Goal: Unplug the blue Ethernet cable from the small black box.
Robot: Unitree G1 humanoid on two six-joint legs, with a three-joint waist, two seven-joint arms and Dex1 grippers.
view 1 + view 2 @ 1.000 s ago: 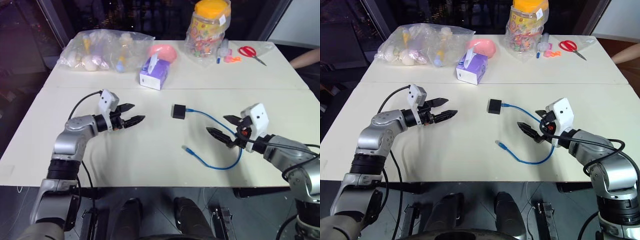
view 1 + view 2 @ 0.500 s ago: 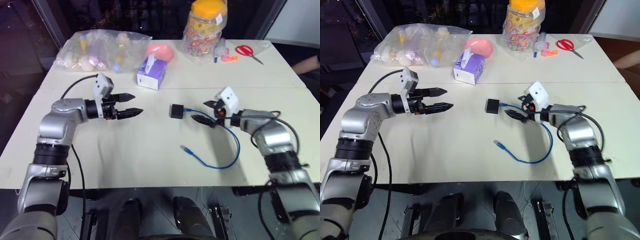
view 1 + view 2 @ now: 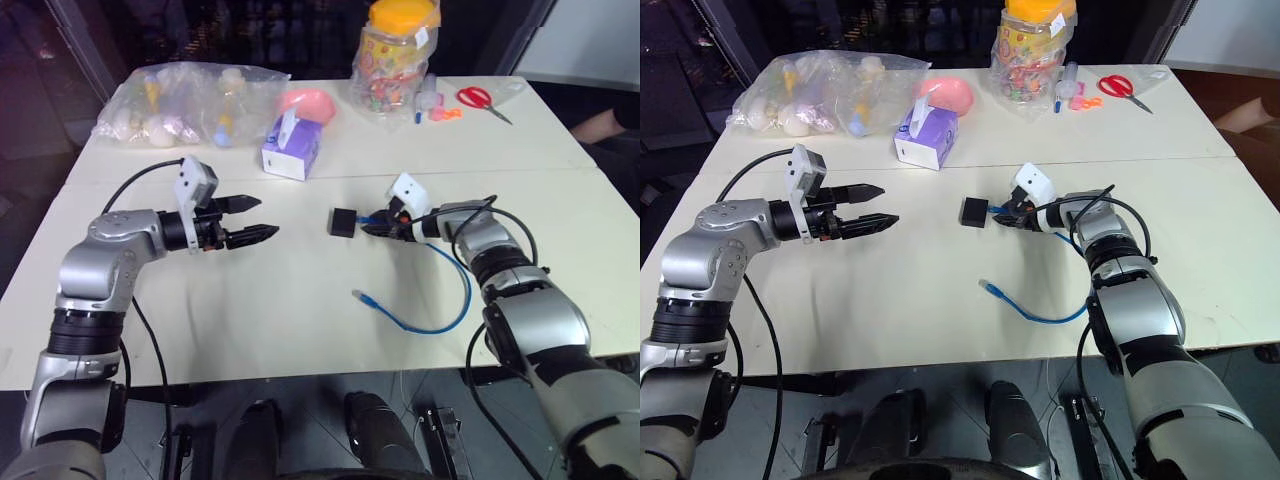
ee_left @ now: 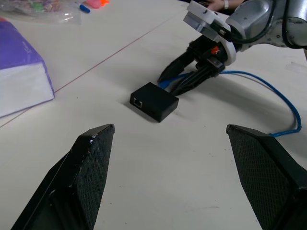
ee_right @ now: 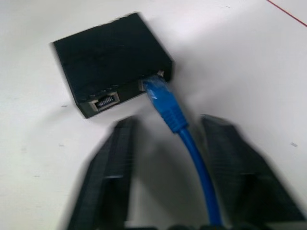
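Observation:
The small black box (image 3: 344, 221) lies flat at mid-table. The blue Ethernet cable (image 3: 440, 320) is plugged into its side (image 5: 163, 96). From there the cord loops toward the table's near edge and ends in a free clear plug (image 3: 362, 296). My right gripper (image 3: 372, 228) is right beside the box, on its right. It is closing, with one finger (image 5: 110, 158) on each side of the cord just behind the plug and a gap showing on both sides. My left gripper (image 3: 262, 218) hovers open to the left of the box, pointing at it, with nothing between its fingers.
A purple tissue box (image 3: 290, 152) stands behind the black box. Along the far edge are a clear plastic bag of items (image 3: 180, 100), a pink bowl (image 3: 308, 100), a candy jar (image 3: 400, 50) and red scissors (image 3: 478, 98). A person's arm (image 3: 605, 120) shows at far right.
My right gripper has swung in from the right, over the cable's loop, up to the box, and its fingers have narrowed around the cord. My left gripper has stayed about where it was.

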